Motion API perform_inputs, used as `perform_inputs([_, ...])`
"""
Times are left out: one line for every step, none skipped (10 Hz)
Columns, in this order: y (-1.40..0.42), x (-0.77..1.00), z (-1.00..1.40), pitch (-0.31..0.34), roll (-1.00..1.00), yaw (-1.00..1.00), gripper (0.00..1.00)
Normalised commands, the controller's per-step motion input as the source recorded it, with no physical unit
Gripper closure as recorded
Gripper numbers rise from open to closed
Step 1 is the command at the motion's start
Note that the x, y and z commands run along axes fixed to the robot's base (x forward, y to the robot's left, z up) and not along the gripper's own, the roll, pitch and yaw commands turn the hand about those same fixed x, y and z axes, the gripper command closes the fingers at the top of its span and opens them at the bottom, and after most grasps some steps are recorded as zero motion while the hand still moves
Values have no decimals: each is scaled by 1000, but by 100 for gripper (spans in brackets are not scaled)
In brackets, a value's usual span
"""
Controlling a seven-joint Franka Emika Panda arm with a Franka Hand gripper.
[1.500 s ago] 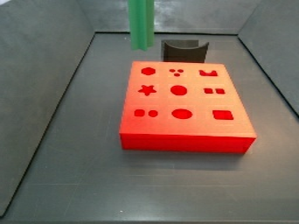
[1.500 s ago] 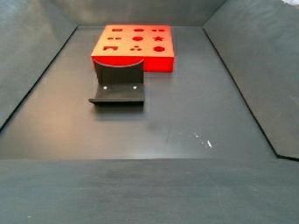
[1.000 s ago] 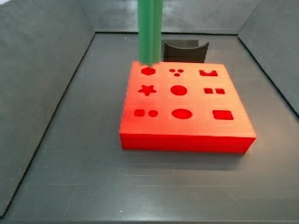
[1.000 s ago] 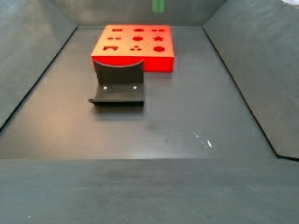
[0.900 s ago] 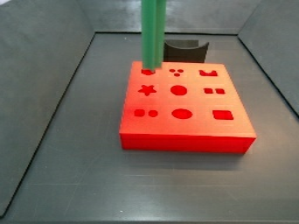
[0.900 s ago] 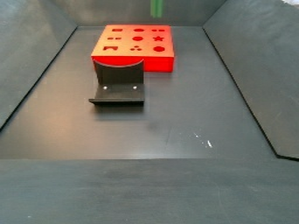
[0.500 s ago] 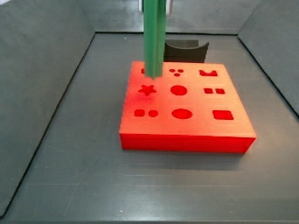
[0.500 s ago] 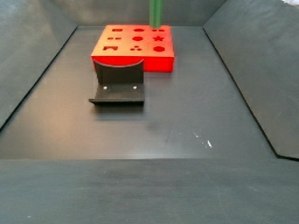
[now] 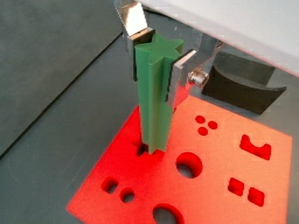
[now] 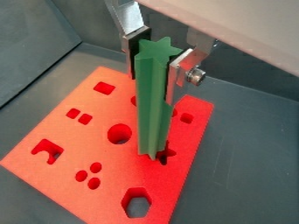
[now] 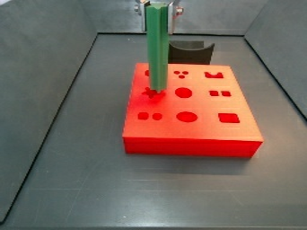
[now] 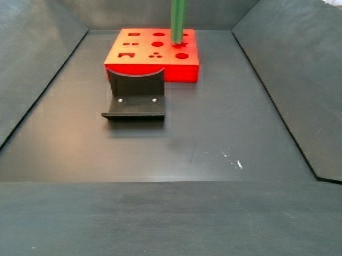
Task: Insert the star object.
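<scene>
While the star object [image 9: 153,92] is held upright by its top in the closed gripper [image 9: 159,48], its lower tip meets the star hole [image 10: 165,157] of the red block [image 11: 192,112]; a slight twist could jam the points on the rim.

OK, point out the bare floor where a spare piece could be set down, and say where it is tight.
Free: the dark floor in front of the dark L-shaped fixture, and the strips flanking the red block with shaped holes. Crowded: the far end, where the gripper holds the bright green star rod upright on the block.
</scene>
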Motion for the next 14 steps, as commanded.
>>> perform_inputs([-51,226,-86,301,90,-237,100])
perform_inputs([-169,237,-31,236,84,-134,100])
perform_inputs([-189,211,0,209,83,-74,100])
perform_inputs([-106,0,0,164,106,-137,100])
perform_inputs([0,-103,6,184,106,-220,100])
perform_inputs([80,-151,0,181,127,-229,100])
perform_inputs([57,-129,0,186,131,-220,100])
perform_inputs([20,-91,0,171,129,-183,100])
perform_inputs([0,0,0,69,50,-103,100])
perform_inputs([0,0,-3,21,69,-63,100])
perform_inputs([0,-60,-57,0,66,-60,100])
perform_inputs([0,-154,-40,0,50,-94,100])
perform_inputs([0,-20,-31,-3,1,0,100])
perform_inputs([-17,0,-40,-17,0,0,100])
